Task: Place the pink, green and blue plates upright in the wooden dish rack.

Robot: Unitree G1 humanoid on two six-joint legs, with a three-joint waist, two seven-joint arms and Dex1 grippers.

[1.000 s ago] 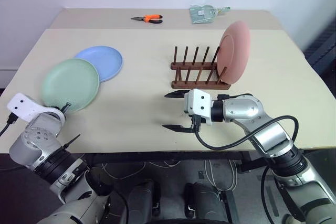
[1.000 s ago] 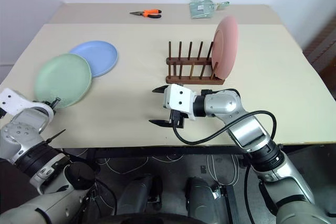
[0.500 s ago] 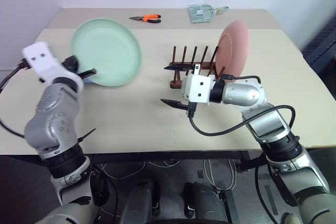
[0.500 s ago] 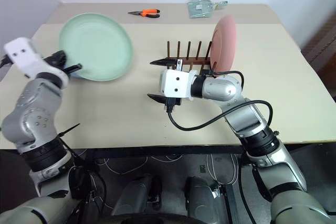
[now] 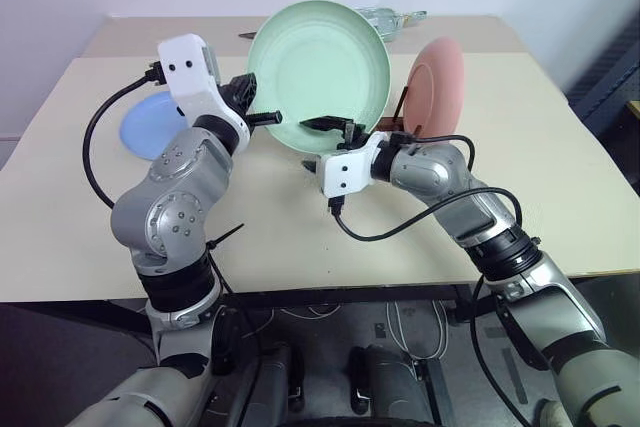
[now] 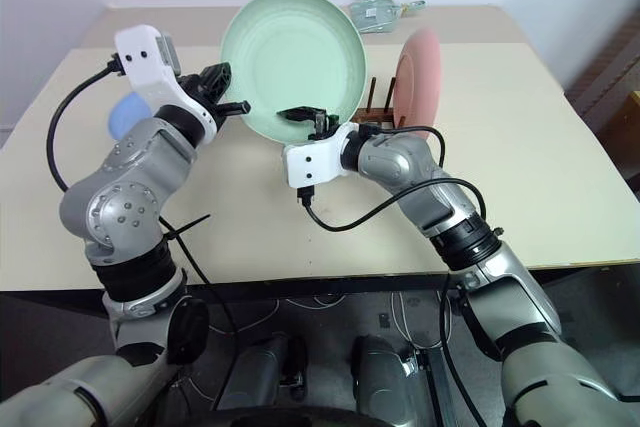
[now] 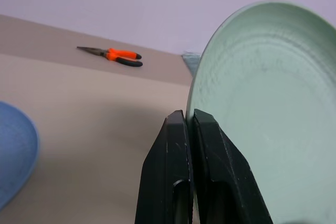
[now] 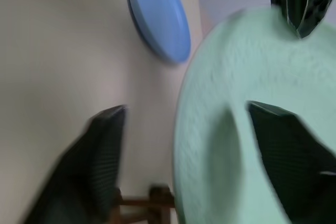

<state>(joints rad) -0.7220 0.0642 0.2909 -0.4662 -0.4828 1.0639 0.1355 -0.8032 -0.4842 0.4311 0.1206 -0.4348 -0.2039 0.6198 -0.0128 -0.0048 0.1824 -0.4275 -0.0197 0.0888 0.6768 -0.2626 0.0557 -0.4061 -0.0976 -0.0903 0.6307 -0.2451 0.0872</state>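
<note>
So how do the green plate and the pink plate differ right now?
The green plate is held up in the air, pinched at its rim by the left claw; the pink plate stands upright in the wooden dish rack with no claw on it. The green plate faces the camera, the pink one shows mostly its back. Both are round and plain.

orange-handled pliers (image 7: 114,56) lie on the beige table (image 5: 560,177), a clear packet (image 6: 378,12) near its far edge.

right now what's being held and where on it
The left gripper pinches the green plate at its rim. The right gripper's fingers straddle the opposite lower rim, not visibly closed on it.
</note>
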